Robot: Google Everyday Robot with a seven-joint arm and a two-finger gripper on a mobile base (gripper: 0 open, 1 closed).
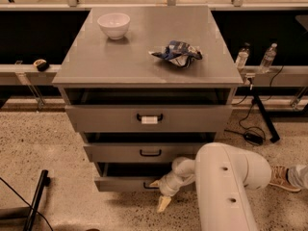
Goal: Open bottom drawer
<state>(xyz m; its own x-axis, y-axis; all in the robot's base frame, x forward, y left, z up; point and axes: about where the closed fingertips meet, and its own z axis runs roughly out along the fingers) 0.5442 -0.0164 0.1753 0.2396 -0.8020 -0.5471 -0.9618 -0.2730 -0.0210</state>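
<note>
The gray cabinet has three drawer fronts. The bottom drawer [122, 183] is the lowest and narrowest front, near the floor. Its small black handle [147, 186] shows only in part behind my gripper. My gripper [159, 194] sits right at that handle, on the end of the white arm [226, 186] that reaches in from the lower right. One pale finger [163, 204] points down toward the floor, another [155, 183] lies by the handle. A dark gap shows above the bottom drawer's front.
The middle drawer [150, 152] and the top drawer [149, 118] with a white tag sit above. On the cabinet top are a white bowl [113, 24] and a crumpled blue snack bag [176, 52]. Two bottles [242, 57] stand at the right. A black stand leg [36, 201] lies lower left.
</note>
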